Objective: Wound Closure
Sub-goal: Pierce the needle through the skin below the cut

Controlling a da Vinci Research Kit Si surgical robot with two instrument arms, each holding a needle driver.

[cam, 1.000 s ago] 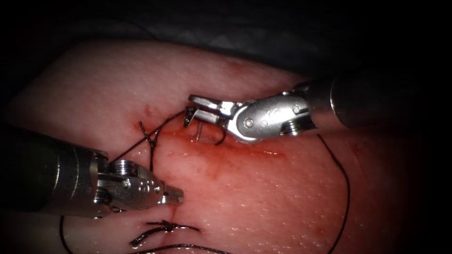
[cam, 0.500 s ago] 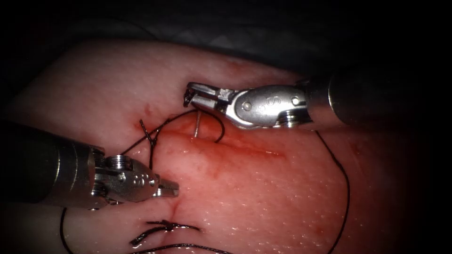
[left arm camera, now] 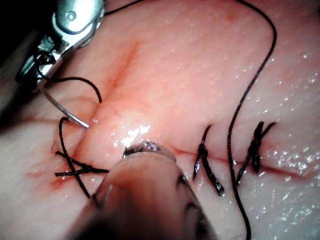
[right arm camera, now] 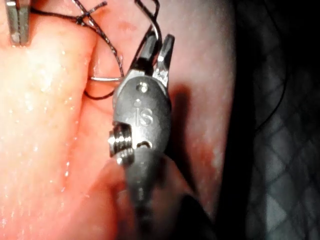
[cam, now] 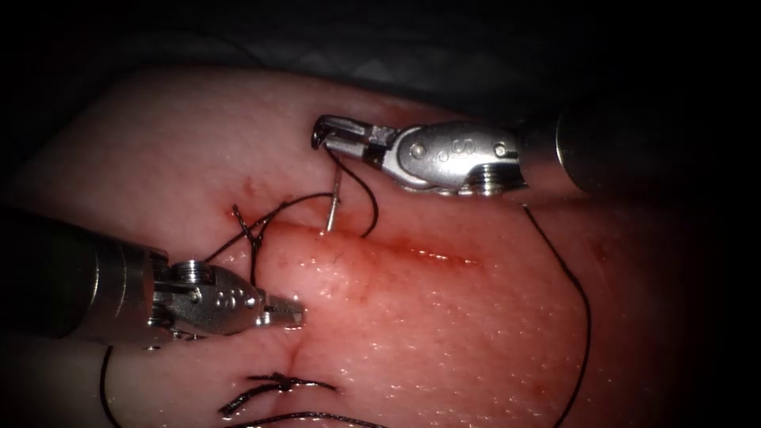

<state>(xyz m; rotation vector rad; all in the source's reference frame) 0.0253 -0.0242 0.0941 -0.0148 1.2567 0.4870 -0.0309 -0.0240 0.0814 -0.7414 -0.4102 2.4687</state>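
Observation:
My right tool (cam: 321,136) hangs over the tissue (cam: 444,333) with its jaws partly open at the upper end of the curved needle (cam: 333,202). The needle's lower end sits in the tissue at the red line of the cut (cam: 412,252). A short loop of thread (cam: 371,208) drops from the jaws into the tissue beside it. The left wrist view shows the same needle (left arm camera: 60,107) under the right tool (left arm camera: 31,75); the right wrist view shows it (right arm camera: 105,78) too. My left tool (cam: 295,315) lies low at the left, shut and holding nothing, its tip close to the tissue.
A knotted stitch (cam: 252,231) lies just left of the needle, and another stitch (cam: 277,384) near the front edge. A long strand of thread (cam: 583,317) curves down the right side. Three tied stitches (left arm camera: 205,160) (left arm camera: 255,145) cross the cut. Red fluid stains the cut line.
The right tool has risen and drawn more of the needle up out of the tissue. The left tool has drifted slightly left and up.

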